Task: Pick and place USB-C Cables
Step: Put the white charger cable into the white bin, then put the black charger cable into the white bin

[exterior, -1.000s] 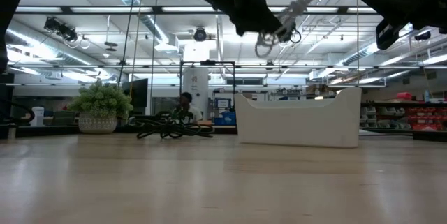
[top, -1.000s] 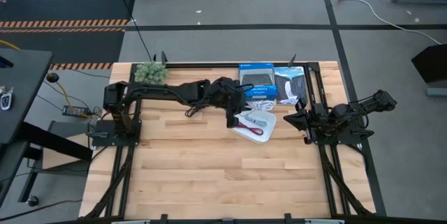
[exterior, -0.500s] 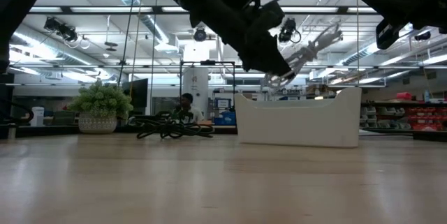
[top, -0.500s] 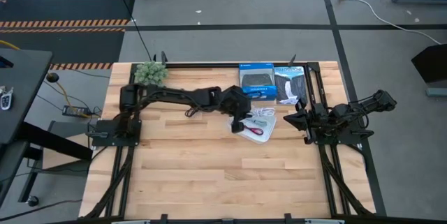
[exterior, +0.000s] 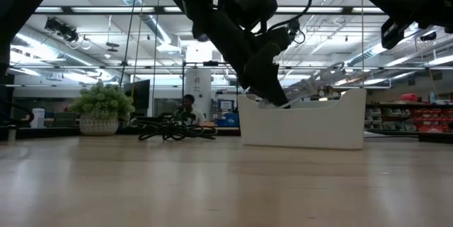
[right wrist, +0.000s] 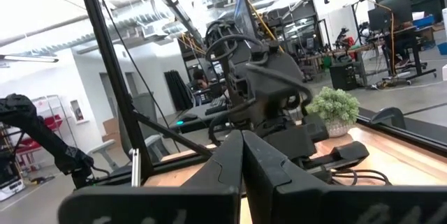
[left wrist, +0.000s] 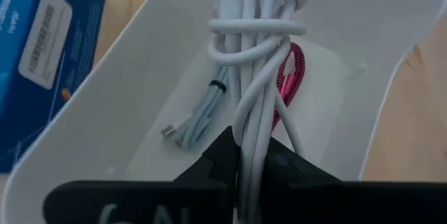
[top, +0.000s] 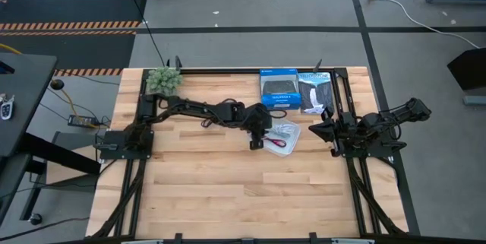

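The left gripper (top: 258, 139) comes down from high above the bench to the near-left rim of the white tray (top: 292, 141) — its fingers (left wrist: 222, 155) clamped on the white cable (left wrist: 260, 77). The cable, which dangled in the air a second ago, now hangs inside the tray, over the grey-blue cable (left wrist: 202, 116) and the dark red one (left wrist: 291, 77).

My arms are dark, nearly black, built of jointed segments on black frame bases. A black cable loops over my left arm (exterior: 233, 22) near the wrist. My left gripper (left wrist: 248, 165) has two matte black wedge-shaped fingers; my right gripper (right wrist: 242, 165) has the same black, angular fingers.
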Action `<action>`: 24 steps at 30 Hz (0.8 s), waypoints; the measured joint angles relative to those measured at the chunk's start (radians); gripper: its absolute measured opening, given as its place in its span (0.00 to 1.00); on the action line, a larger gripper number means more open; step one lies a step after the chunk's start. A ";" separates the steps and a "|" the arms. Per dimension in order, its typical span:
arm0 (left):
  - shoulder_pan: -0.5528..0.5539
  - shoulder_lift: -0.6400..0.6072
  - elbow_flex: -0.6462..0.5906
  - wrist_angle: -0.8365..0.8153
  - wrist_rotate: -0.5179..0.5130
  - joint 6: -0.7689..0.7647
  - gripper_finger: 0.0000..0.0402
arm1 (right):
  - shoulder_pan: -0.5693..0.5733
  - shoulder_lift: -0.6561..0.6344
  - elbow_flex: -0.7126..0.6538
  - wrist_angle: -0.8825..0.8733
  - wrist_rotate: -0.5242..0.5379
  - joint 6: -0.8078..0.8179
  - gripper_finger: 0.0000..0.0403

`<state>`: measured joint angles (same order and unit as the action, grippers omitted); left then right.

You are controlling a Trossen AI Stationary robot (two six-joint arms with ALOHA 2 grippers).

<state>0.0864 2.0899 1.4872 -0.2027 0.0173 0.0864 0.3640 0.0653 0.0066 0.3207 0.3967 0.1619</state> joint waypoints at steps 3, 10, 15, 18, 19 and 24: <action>-0.009 0.000 0.000 -0.012 -0.045 0.059 0.14 | 0.000 0.000 0.000 0.000 0.001 0.000 0.03; -0.018 -0.001 0.000 -0.005 -0.042 0.054 0.33 | 0.000 0.000 0.000 0.000 0.001 0.000 0.03; -0.015 -0.020 0.000 -0.024 -0.043 0.004 0.43 | 0.000 0.000 0.000 0.000 0.002 0.000 0.03; -0.008 -0.066 0.000 -0.055 -0.044 -0.024 0.44 | 0.000 0.000 0.000 0.000 0.002 0.000 0.03; -0.005 -0.081 0.000 -0.065 -0.044 -0.030 0.43 | 0.000 0.000 0.000 0.000 0.003 0.000 0.03; 0.017 -0.158 0.000 -0.150 -0.049 -0.050 0.38 | 0.000 0.000 0.000 -0.001 0.003 0.000 0.03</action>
<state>0.1033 1.9317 1.4876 -0.3525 -0.0319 0.0364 0.3641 0.0650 0.0066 0.3201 0.3992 0.1619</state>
